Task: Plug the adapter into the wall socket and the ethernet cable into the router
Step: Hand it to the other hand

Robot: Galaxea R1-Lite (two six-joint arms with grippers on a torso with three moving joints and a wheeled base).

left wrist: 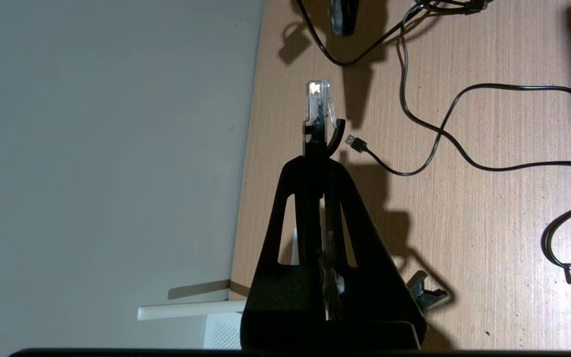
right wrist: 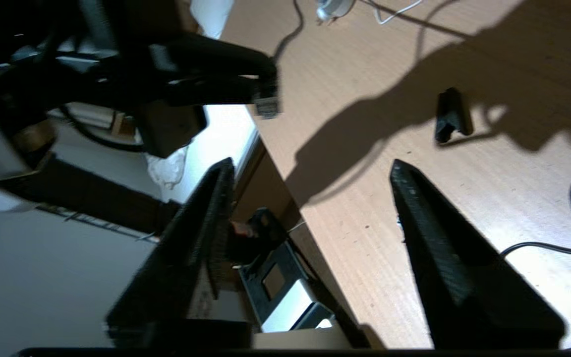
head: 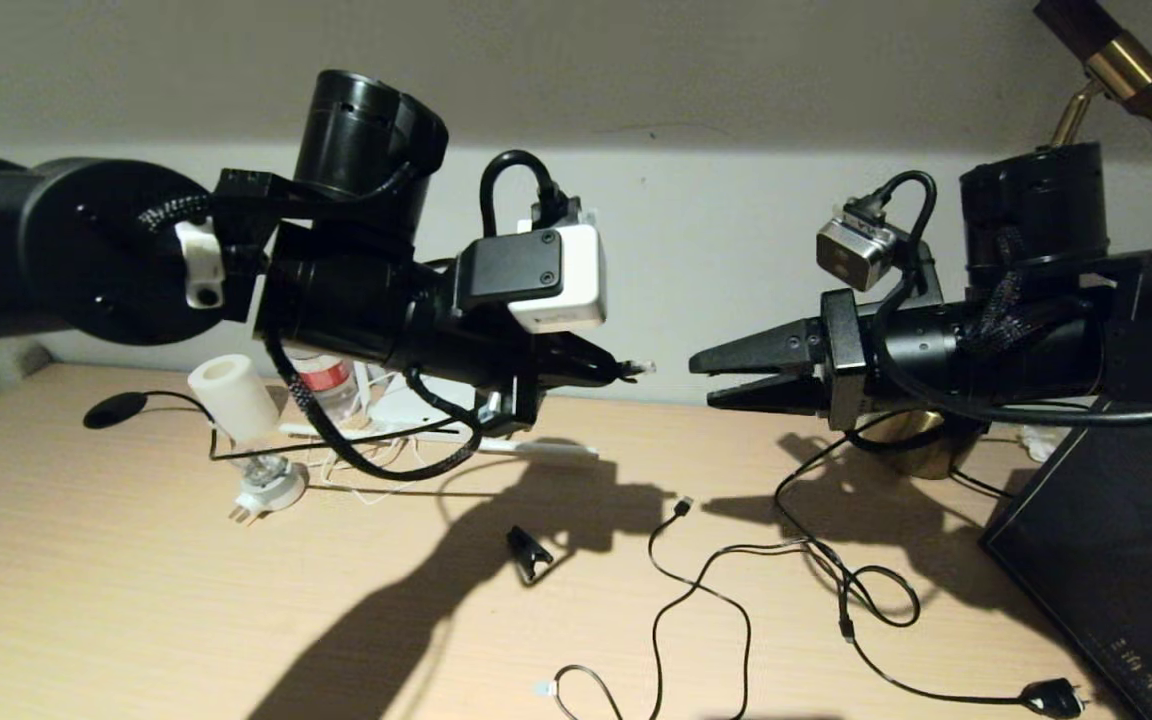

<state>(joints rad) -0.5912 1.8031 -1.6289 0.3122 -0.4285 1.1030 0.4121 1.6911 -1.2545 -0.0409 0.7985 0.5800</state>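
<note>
The ethernet cable's clear clip connector sticks out of my left gripper, which is shut on it above the table's back edge. In the left wrist view the connector stands clear of the closed fingers. My right gripper hangs open facing it, a short gap away, with nothing between its fingers. The white router lies behind the left arm, one antenna flat on the table; its vented body shows beside the wall. The wall socket is out of view.
A round white pronged plug, a white cylinder and a bottle stand at the back left. A black clip, a USB-tipped cable and a cable with a power plug lie mid-table. A black box stands at the right.
</note>
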